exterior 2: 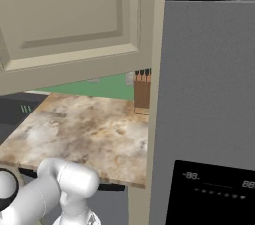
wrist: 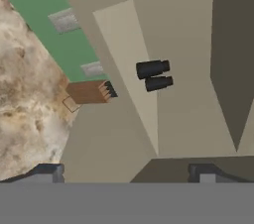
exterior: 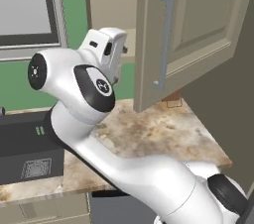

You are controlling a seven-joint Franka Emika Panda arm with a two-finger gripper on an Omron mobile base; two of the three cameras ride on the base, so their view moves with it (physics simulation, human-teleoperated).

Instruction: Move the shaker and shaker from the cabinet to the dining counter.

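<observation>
Black, the two shakers [wrist: 154,75] stand upright side by side on the cabinet [wrist: 198,44] shelf, centre of the hand view, long axes running left-right in that turned view. Spread wide and empty, the pincer [wrist: 128,173] sits well below them.

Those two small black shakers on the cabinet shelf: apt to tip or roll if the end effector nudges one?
Probably tippy: each shaker is small and narrower at the top. Its rounded body would likely roll once down. The second shaker stands right beside it, so a nudge may topple both. The open end effector is still well short.
</observation>
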